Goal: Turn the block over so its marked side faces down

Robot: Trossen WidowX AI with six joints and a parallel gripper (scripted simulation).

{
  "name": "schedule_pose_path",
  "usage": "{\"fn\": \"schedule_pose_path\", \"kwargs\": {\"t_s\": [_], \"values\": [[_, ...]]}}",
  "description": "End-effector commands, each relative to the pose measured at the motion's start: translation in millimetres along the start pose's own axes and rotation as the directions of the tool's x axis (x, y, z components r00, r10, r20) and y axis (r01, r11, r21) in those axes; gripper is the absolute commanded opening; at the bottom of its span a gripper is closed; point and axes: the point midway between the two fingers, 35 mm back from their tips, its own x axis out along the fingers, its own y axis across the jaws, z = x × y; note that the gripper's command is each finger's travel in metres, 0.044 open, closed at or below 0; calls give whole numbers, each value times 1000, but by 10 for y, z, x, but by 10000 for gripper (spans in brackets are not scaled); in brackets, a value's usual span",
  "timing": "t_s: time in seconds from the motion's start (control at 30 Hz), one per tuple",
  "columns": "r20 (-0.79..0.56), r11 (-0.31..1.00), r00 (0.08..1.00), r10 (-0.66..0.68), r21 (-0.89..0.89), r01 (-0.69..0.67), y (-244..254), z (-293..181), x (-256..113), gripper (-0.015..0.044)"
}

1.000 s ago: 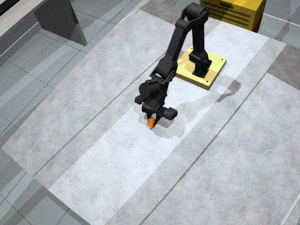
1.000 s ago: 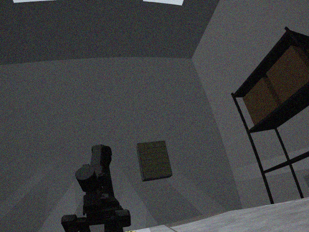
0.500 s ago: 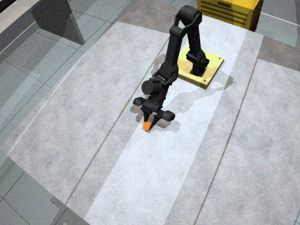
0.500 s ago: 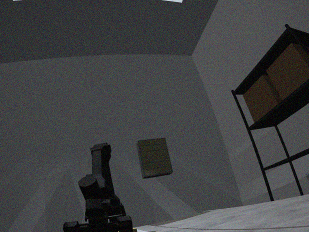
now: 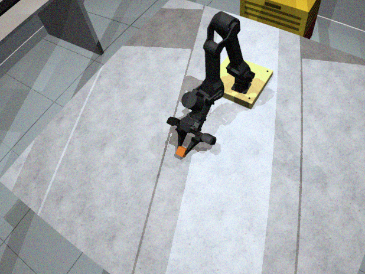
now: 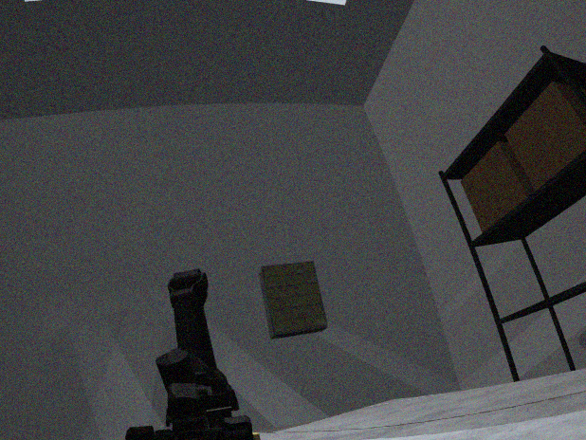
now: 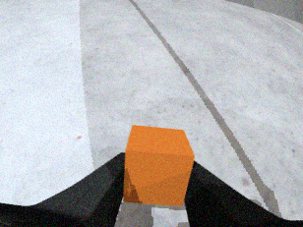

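The orange block [image 5: 181, 152] [image 7: 158, 178] is between the fingertips of my gripper [image 5: 182, 151] [image 7: 157, 168], which is shut on it. In the wrist view one finger presses each side of the block, and two plain orange faces show. No mark can be made out on them; the faces turned away are hidden. In the top view the gripper reaches forward and down at a slant over the pale table [image 5: 230, 189]. Whether the block touches the table cannot be told. In the exterior view the fingers and block are out of view.
The arm stands on a yellow base plate [image 5: 261, 74] behind the gripper. A yellow cabinet [image 5: 274, 18] is beyond the table's back edge. A dark panel [image 5: 69, 26] is off to the left. Shelving [image 6: 493, 303] and a wall box [image 6: 294, 299] are in the background.
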Motion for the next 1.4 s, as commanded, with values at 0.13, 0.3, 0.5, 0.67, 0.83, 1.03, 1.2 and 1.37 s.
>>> {"fn": "schedule_pose_path", "kwargs": {"t_s": [0.13, 0.3, 0.5, 0.67, 0.83, 1.03, 1.2, 1.37], "values": [[54, 1000, 999, 4, 5, -4, 9, 6, -61, 0], [63, 1000, 998, 4, 5, -4, 9, 13, -67, 0], [63, 1000, 998, 4, 5, -4, 9, 13, -67, 0], [63, 1000, 998, 4, 5, -4, 9, 13, -67, 53], [63, 1000, 998, 4, 5, -4, 9, 13, -67, 184], [63, 1000, 998, 4, 5, -4, 9, 13, -67, 341], [63, 1000, 998, 4, 5, -4, 9, 13, -67, 440], [63, 1000, 998, 4, 5, -4, 9, 13, -67, 440]]}}
